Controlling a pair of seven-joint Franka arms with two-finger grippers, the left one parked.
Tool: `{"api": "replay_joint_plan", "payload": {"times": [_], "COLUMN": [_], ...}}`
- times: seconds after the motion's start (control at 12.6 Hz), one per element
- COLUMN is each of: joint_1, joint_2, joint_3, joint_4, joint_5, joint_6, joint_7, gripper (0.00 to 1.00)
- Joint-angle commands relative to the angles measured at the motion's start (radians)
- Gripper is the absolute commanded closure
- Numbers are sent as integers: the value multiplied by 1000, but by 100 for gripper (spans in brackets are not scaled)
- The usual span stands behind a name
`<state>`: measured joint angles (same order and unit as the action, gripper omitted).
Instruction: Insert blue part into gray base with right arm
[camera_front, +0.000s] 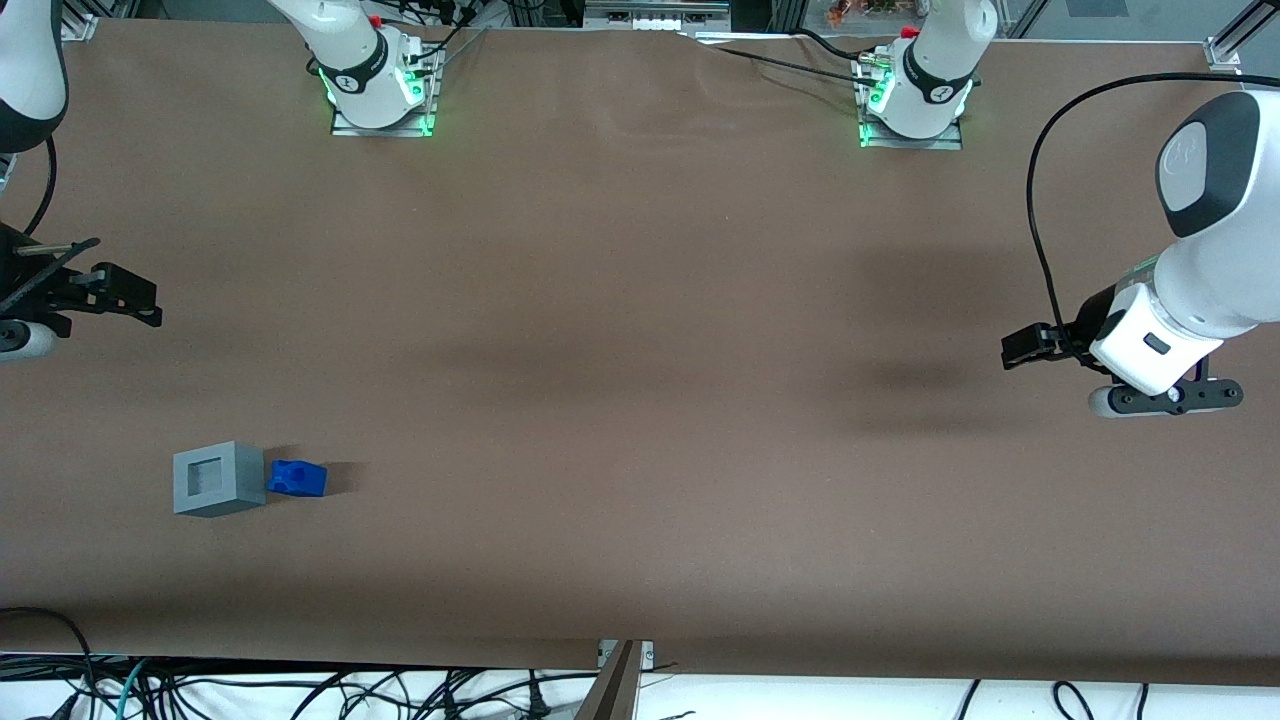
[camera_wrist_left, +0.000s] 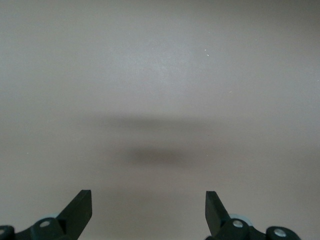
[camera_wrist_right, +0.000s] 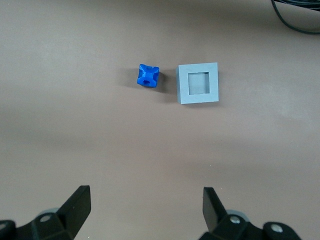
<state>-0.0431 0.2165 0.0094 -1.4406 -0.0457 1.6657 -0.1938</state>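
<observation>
The gray base (camera_front: 218, 478) (camera_wrist_right: 198, 83) stands on the brown table toward the working arm's end, its square socket facing up. The blue part (camera_front: 297, 478) (camera_wrist_right: 148, 75) lies on the table close beside it, a small gap between them, with its dark hole showing. My right gripper (camera_front: 95, 292) (camera_wrist_right: 146, 192) hangs above the table, farther from the front camera than both objects and well apart from them. It is open, and only bare table shows between its fingers.
Black cables (camera_wrist_right: 295, 20) lie past the table edge (camera_front: 300, 668) nearest the front camera, close to the gray base. The two arm mounts (camera_front: 385, 95) stand at the table's edge farthest from that camera.
</observation>
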Motion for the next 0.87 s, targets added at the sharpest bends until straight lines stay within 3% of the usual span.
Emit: {"api": "replay_joint_plan", "payload": {"times": [0.0, 0.79], "joint_1": [-6, -21], "joint_2": [-2, 0], "joint_3": [3, -20], "joint_4": [8, 8], "joint_5": [-6, 29], "joint_6": [2, 43], "joint_7": [-12, -15], "gripper": [1, 1]}}
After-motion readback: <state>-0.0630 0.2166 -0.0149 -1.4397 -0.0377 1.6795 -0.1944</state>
